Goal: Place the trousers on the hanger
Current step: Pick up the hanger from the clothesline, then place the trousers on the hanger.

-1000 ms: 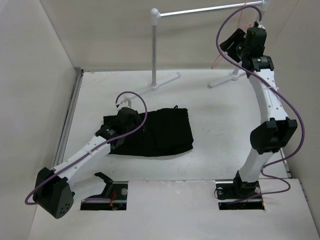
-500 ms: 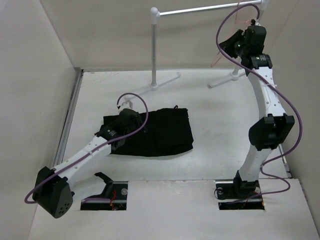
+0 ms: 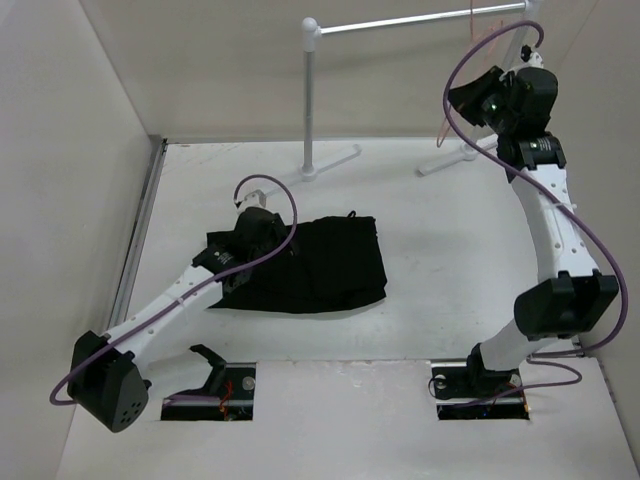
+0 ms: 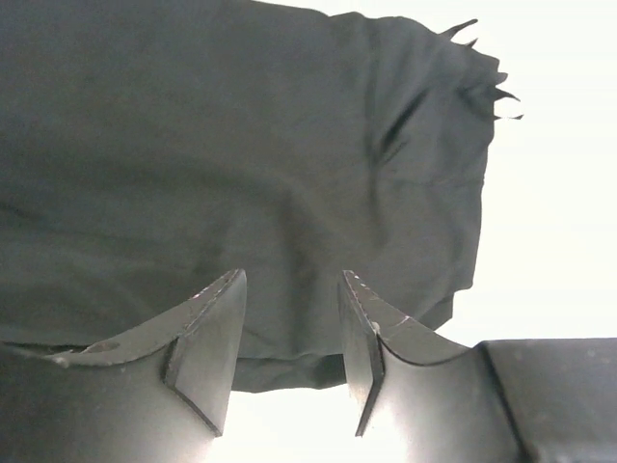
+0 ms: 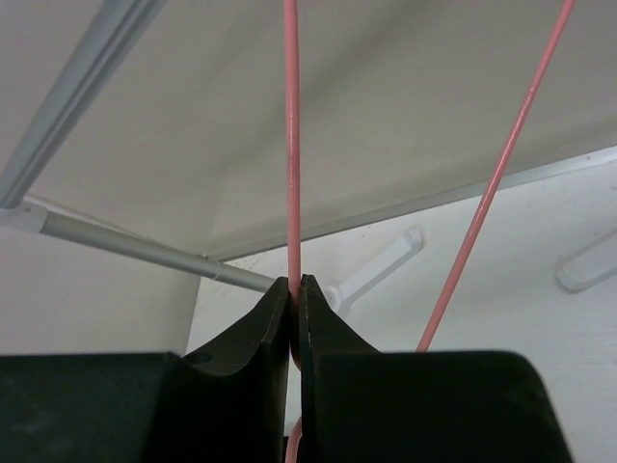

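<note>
- The trousers point(image 3: 320, 262) are lying folded in a limp black heap on the table point(image 3: 450, 250), left of centre.
- The left gripper point(image 4: 289, 289) is hovering over them, fingers apart, holding nothing.
- The right gripper point(image 5: 295, 289) is clamping one wire of the hanger point(image 5: 291, 145), far right by the rack point(image 3: 400, 20).
- The cloth is looking soft and light, so a folded edge seems the best place to pinch; the thin wire is likely flexing easily.

Black trousers point(image 3: 320, 265), folded, lie flat near centre, toward eight o'clock; the thin pink wire hanger point(image 5: 291, 145) is at one o'clock, pinched in the right claw point(image 5: 295, 282).
</note>
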`<state>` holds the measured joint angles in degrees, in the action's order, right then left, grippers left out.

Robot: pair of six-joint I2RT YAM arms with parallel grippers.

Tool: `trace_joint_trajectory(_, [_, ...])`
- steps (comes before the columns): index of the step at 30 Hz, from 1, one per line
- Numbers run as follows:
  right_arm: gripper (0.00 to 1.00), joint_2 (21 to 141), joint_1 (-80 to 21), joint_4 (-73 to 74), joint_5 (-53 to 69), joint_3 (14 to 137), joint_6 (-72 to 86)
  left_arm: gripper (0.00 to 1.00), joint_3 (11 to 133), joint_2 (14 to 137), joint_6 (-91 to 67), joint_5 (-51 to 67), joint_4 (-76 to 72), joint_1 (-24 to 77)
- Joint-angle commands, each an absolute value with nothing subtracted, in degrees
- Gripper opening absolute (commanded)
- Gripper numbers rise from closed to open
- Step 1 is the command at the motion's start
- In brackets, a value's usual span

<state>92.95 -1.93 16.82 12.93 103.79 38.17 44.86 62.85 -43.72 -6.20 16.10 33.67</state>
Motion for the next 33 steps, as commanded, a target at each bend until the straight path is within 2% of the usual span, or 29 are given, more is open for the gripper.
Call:
trace_joint_trajectory(1, [0.10,89.0,-2.2,10.5,14.1,97.0,38.0,0.41,52.4,63.5,-42.7,-4.9,15.0,33.6])
trace_joint_trajectory(8, [0.10,81.7,-4.3,8.9,14.2,84.0,37.0,0.42,70.9,70.7,-40.0,-3.3,15.4,36.3])
trace_joint_trajectory(14, [0.10,72.4,-8.0,8.8,14.1,70.4,36.4,0.47,87.4,83.1,-35.7,-4.8,14.4,42.5])
trace_joint_trajectory(21, [0.09,58.1,-14.6,9.5,14.2,51.6,38.1,0.53,99.8,98.0,-34.7,-5.8,14.2,48.5])
trace_joint_trajectory(26, [0.09,50.6,-19.7,11.9,12.4,43.3,39.5,0.53,105.2,105.1,-34.1,-8.1,13.9,52.6])
trace_joint_trajectory(33, [0.09,45.1,-23.8,15.1,10.2,38.9,41.3,0.52,105.6,108.6,-34.1,-10.5,13.1,54.8])
